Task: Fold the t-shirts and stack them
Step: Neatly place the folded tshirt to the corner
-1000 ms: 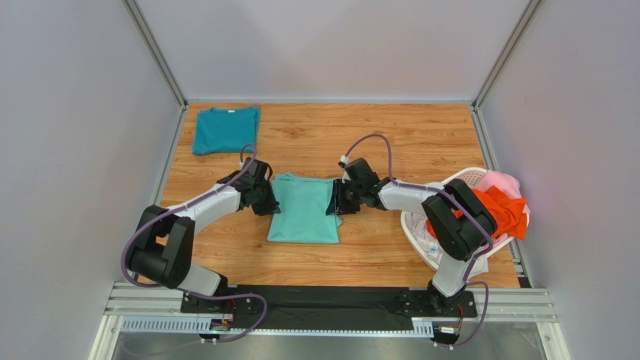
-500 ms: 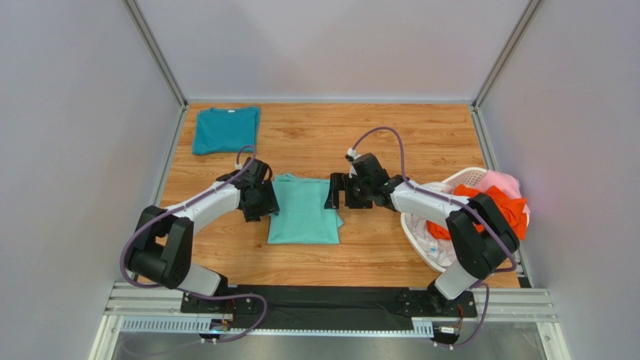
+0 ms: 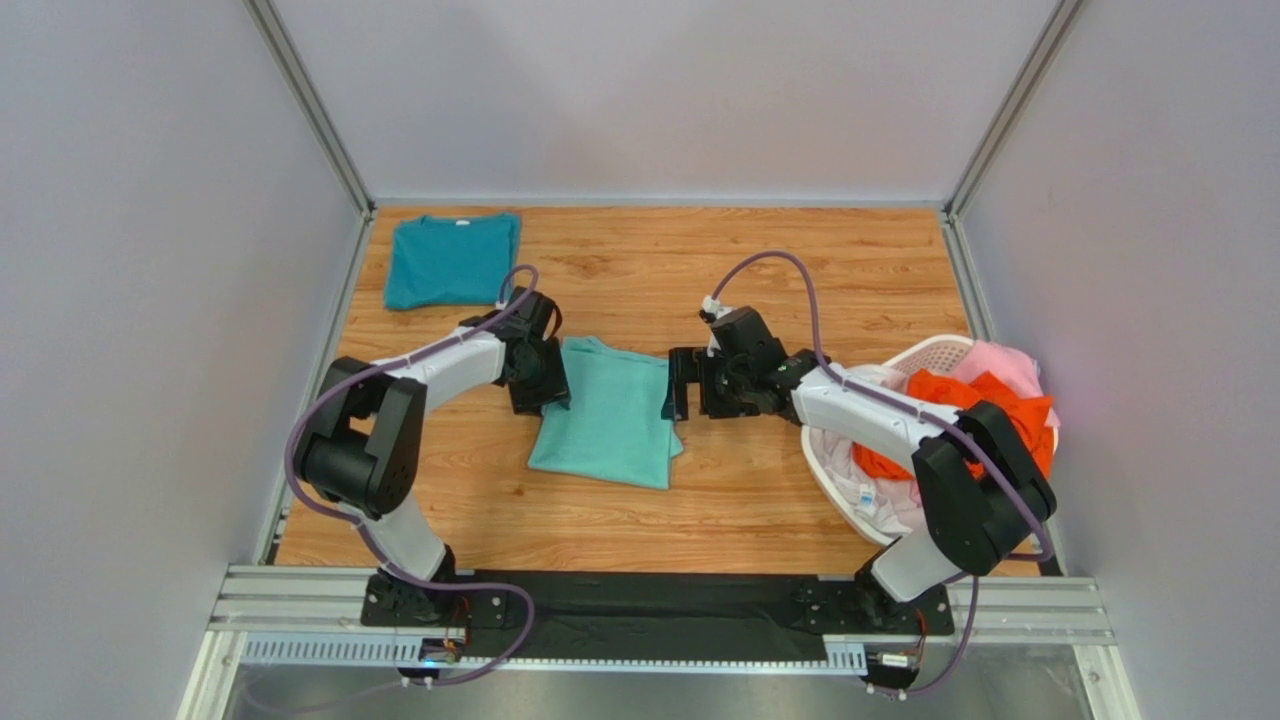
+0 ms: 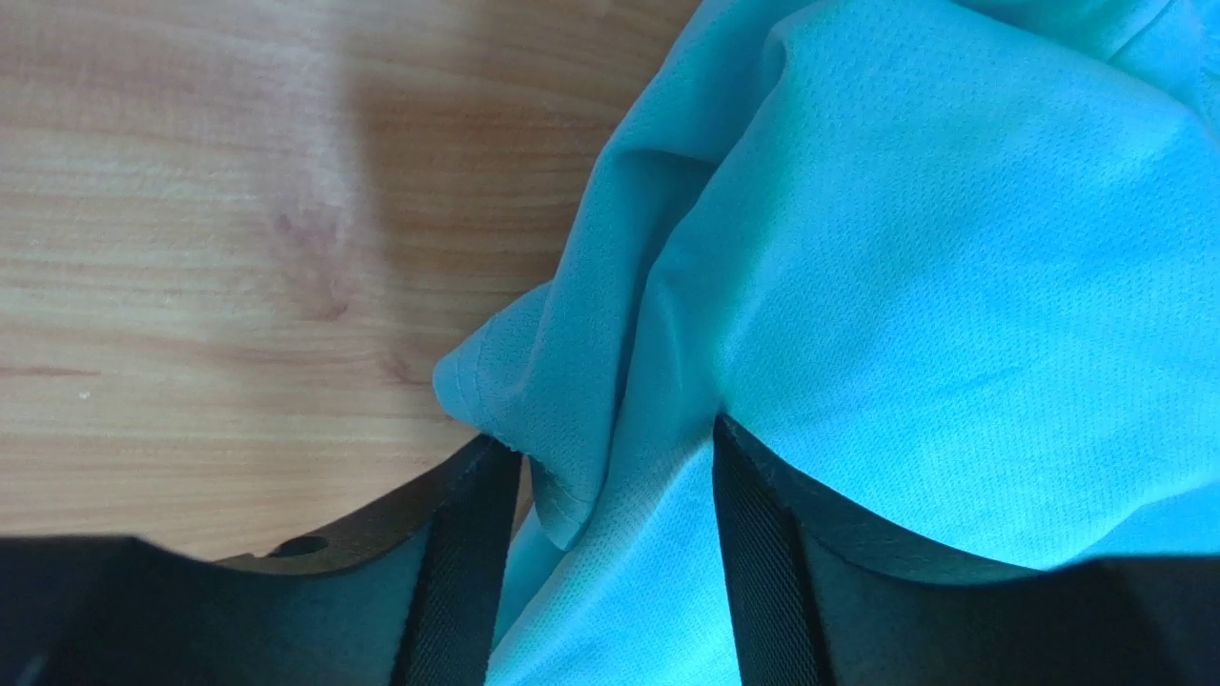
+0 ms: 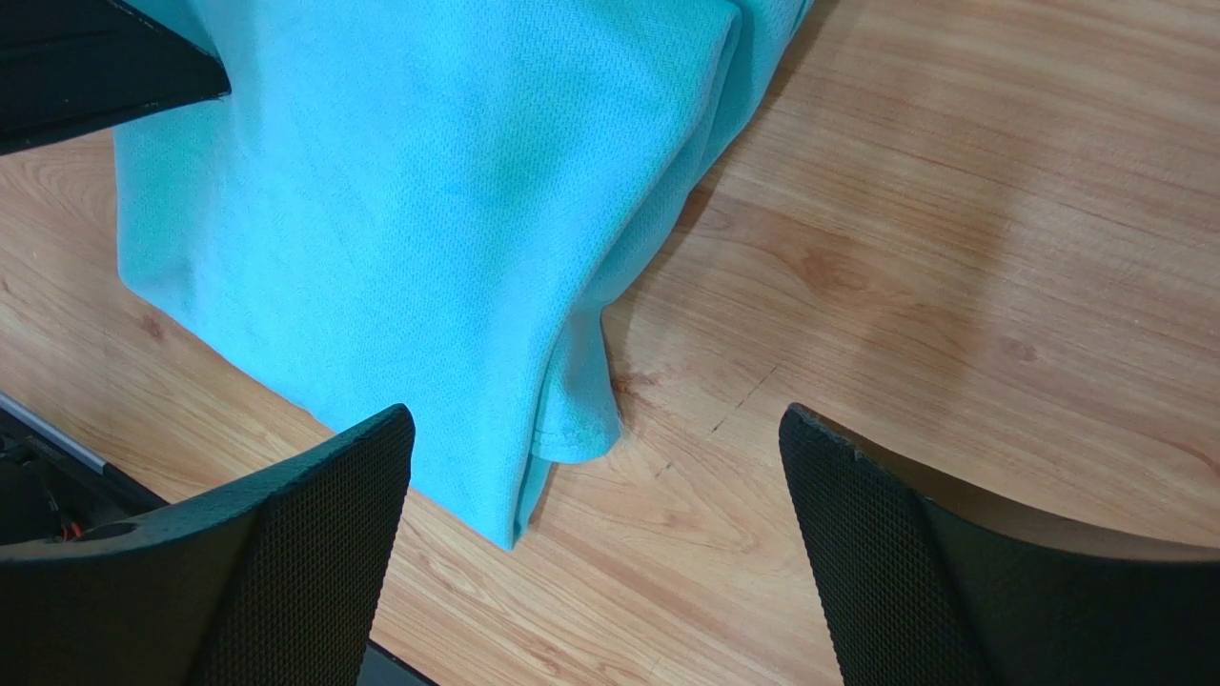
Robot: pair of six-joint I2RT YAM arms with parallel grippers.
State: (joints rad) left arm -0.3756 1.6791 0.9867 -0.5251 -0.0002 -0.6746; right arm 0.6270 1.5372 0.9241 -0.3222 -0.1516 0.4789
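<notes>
A light mint-aqua t-shirt (image 3: 609, 420) lies folded and slightly askew at mid-table. My left gripper (image 3: 550, 390) is at about the middle of its left edge. In the left wrist view its jaws (image 4: 609, 436) stand partly apart, with a bunched fold of that shirt (image 4: 974, 286) between them and more of it under the right finger. My right gripper (image 3: 679, 387) hangs wide open beside the shirt's right edge. The right wrist view shows the gripper (image 5: 594, 422) holding nothing, with only a shirt corner (image 5: 401, 186) and bare wood below. A darker teal t-shirt (image 3: 448, 258) lies folded at the back left.
A white laundry basket (image 3: 939, 354) stands at the right edge, holding an orange t-shirt (image 3: 1004, 423), a pink one (image 3: 1014, 365) and some white cloth (image 3: 869, 492). Grey walls close in the table on three sides.
Both grippers let go of the mint shirt and the right one backed off to the right. The left gripper moved up toward the collar corner, and the shirt now lies rotated slightly.
</notes>
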